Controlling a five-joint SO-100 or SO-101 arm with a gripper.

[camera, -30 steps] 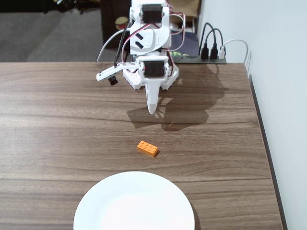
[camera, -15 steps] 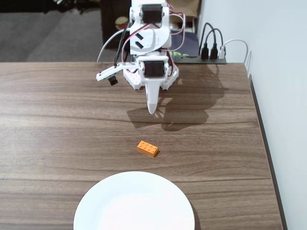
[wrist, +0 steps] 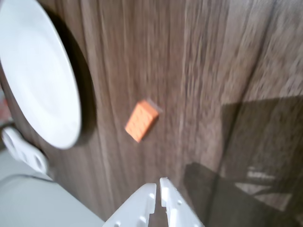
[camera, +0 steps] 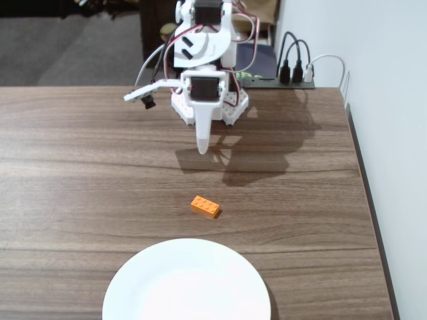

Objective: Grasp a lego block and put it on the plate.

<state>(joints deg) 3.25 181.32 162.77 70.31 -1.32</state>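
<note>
Task not yet begun. The hand (wrist: 158, 188) is empty, fingers together, above the desk (camera: 80, 173), well apart from the brick (camera: 205, 206). The brick lies on the desk near the plate (camera: 187, 283). Grasp and placement remain.

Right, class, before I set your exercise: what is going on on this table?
A small white robot arm is set up to move an orange lego block onto a white plate. Nothing is being held at this moment. The gripper hangs above the wooden table near the arm's base, its fingers nearly together in the wrist view, well short of the block. The block lies flat on the table between the gripper and the plate, apart from both. The plate is empty.
</note>
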